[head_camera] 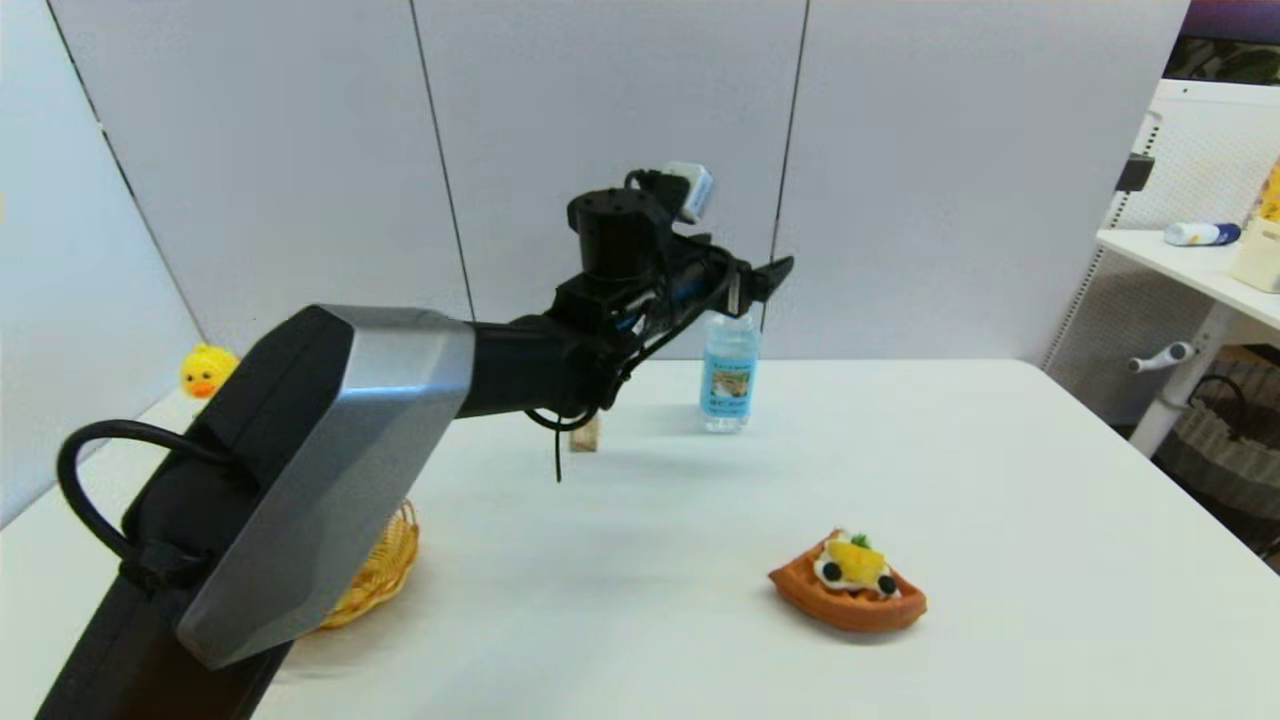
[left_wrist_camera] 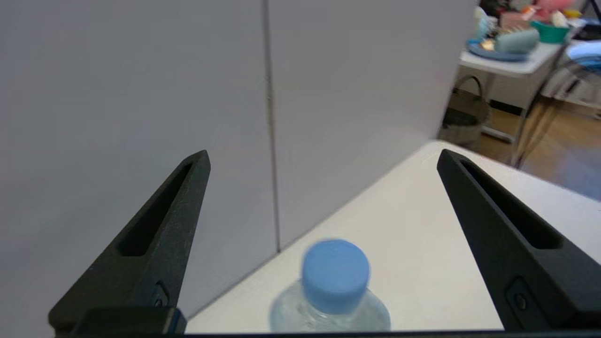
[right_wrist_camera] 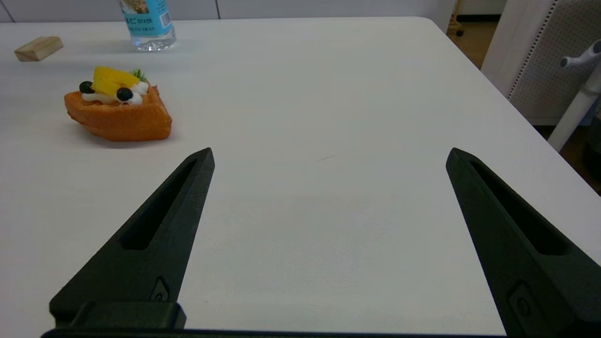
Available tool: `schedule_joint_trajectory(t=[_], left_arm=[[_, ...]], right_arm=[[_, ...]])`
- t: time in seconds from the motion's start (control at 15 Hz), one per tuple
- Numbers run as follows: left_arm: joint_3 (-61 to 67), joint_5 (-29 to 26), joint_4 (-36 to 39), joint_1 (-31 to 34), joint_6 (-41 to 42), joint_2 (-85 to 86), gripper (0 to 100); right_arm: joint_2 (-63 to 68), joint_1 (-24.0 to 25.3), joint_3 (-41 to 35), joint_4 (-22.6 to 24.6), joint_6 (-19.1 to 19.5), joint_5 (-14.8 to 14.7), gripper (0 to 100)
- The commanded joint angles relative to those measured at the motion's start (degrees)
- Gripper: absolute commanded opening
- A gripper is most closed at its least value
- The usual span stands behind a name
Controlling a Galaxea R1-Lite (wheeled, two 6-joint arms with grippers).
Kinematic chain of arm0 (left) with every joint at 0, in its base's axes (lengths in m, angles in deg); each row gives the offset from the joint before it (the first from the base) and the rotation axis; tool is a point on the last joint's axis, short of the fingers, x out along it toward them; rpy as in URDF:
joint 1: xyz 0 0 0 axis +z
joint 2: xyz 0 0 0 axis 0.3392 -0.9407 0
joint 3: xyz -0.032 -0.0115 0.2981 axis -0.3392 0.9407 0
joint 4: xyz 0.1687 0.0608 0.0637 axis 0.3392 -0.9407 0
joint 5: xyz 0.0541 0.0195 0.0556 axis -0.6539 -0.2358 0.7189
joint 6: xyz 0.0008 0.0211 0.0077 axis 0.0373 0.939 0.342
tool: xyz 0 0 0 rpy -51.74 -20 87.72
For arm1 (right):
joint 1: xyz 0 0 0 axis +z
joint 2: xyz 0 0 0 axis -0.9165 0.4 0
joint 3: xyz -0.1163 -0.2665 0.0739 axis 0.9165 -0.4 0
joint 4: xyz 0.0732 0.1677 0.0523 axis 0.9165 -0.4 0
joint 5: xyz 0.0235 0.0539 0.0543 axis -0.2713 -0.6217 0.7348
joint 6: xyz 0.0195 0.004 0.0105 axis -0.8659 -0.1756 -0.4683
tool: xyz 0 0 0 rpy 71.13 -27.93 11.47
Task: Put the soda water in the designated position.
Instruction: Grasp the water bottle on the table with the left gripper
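The soda water (head_camera: 729, 373) stood upright on the worktop (head_camera: 700, 560), ungrasped, the left claw (left_wrist_camera: 324, 197) spread open just above its cap, so grasping and placing seemingly remained.

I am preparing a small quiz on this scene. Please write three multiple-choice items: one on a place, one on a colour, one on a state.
1. Where is the wooden block?
A. to the left of the soda water
B. inside the wicker basket
C. on the toy waffle

2. What colour is the bottle's cap?
A. red
B. light blue
C. black

3. How is the left gripper?
A. shut on the bottle
B. open, above the bottle
C. resting on the table

Answers: 1 A, the block lies on the table beside the bottle. 2 B, the left wrist view shows it. 3 B, both fingers stand wide apart over the cap.
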Motion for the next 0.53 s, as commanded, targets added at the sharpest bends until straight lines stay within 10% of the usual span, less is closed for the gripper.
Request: schedule_joint_trajectory(t=[0.07, 0.53], left_arm=[[0.0, -3.1, 2.9, -0.7, -0.1, -5.9, 100], [-0.1, -2.9, 3.8, -0.4, -0.4, -9.1, 100]], right_arm=[[0.1, 0.0, 0.0, 0.0, 0.0, 0.0, 100], [0.1, 0.0, 0.0, 0.0, 0.0, 0.0, 100]])
